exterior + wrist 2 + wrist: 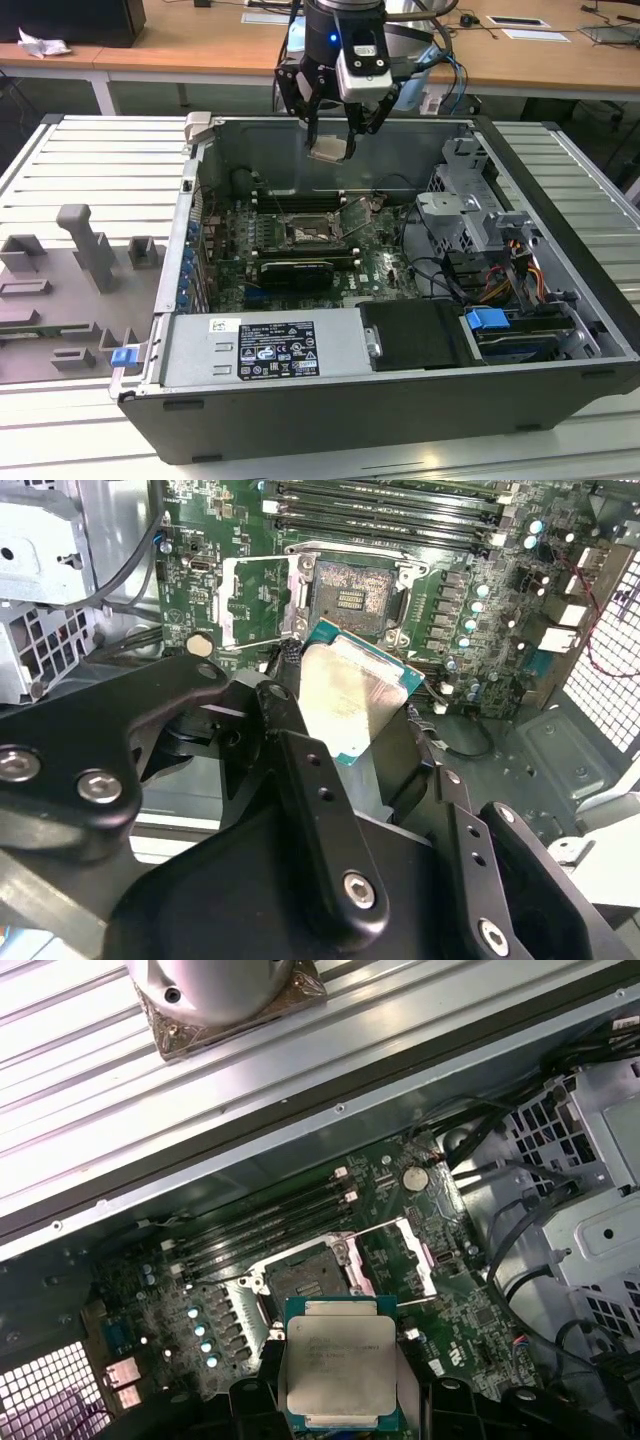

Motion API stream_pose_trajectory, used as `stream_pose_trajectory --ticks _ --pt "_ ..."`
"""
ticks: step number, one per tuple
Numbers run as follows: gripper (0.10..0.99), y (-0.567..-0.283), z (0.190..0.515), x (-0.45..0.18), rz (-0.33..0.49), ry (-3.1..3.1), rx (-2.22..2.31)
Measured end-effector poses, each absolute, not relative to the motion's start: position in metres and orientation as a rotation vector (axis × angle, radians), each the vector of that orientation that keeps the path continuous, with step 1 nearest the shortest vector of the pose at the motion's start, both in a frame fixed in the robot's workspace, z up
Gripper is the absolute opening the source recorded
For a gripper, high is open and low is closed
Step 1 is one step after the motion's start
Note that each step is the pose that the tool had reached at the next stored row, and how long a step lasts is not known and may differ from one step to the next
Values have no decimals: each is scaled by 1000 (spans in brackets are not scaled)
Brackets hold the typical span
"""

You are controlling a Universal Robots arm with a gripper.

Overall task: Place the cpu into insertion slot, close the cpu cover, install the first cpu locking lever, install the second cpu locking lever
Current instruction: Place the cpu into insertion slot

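Note:
My gripper (333, 140) hangs above the open computer case, shut on the cpu (330, 149), a small square chip with a pale metal face. In both wrist views the chip (350, 695) (338, 1365) sits between the black fingers (300, 780), well above the board. The insertion slot (305, 233) (352, 595) (303, 1275) lies open and dark on the motherboard below, with nothing in it. The cpu cover (219, 600) (424, 1257), a thin silver frame, is swung open beside the socket.
Long black memory slots (270, 1225) run beside the socket, and a black expansion card (297, 270) lies in front of it. A metal drive cage (470, 200) and cables (500, 280) fill the exterior view's right of the case. Grey fixtures (90, 250) stand outside on its left.

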State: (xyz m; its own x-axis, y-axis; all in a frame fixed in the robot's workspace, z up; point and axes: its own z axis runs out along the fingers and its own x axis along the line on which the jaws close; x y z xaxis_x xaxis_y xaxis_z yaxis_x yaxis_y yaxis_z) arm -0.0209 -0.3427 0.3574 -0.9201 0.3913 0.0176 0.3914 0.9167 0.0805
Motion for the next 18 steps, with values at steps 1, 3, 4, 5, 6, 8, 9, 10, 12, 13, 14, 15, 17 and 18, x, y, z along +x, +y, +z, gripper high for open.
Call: stream_pose_trajectory --ticks 1,3,4,5,6,8,9,10,12,13,14,15,17,18 --pt "525 -343 357 -21 -129 -3074 -633" --pt "525 -343 357 -21 -127 -3071 -650" --pt "525 -343 357 -21 -126 -3069 -659" --pt "525 -343 357 -21 -123 -3068 -666" --pt "525 -343 357 -21 -121 -3067 -673" --pt "525 -343 357 -21 -119 -3066 -681" --pt "525 -343 357 -21 -117 -3065 -689" --pt "525 -343 357 -21 -115 -3064 -696" --pt "525 -343 357 -21 -114 -3062 -706" --pt "525 -343 357 -21 -113 -3061 -712" --pt "525 -343 357 -21 -112 -3060 -717" --pt "525 -343 357 -21 -111 -3059 -724" --pt "525 -343 357 -21 -110 -3057 -734" --pt "525 -343 357 -21 -109 -3055 -743"
